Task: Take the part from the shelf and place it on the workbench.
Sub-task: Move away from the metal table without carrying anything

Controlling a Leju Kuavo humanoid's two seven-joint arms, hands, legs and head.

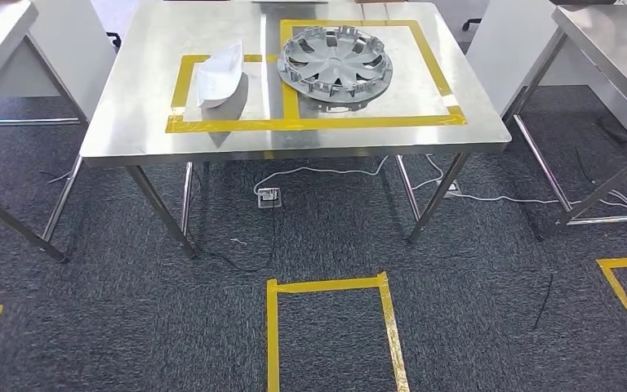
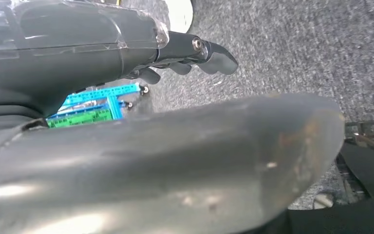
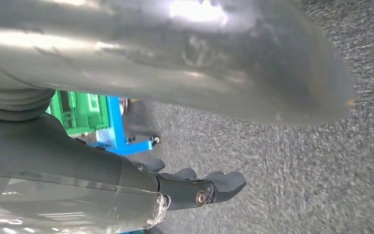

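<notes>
One silver wheel cover [image 1: 336, 64] and one white part [image 1: 219, 75] on workbench [image 1: 131, 122], both hands' fingers [image 2: 214, 58] [image 3: 214, 183] spread, empty

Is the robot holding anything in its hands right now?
No, nothing. The left hand and the right hand both hang over the carpet with nothing in their fingers. The wheel cover and white part lie on the table.
</notes>
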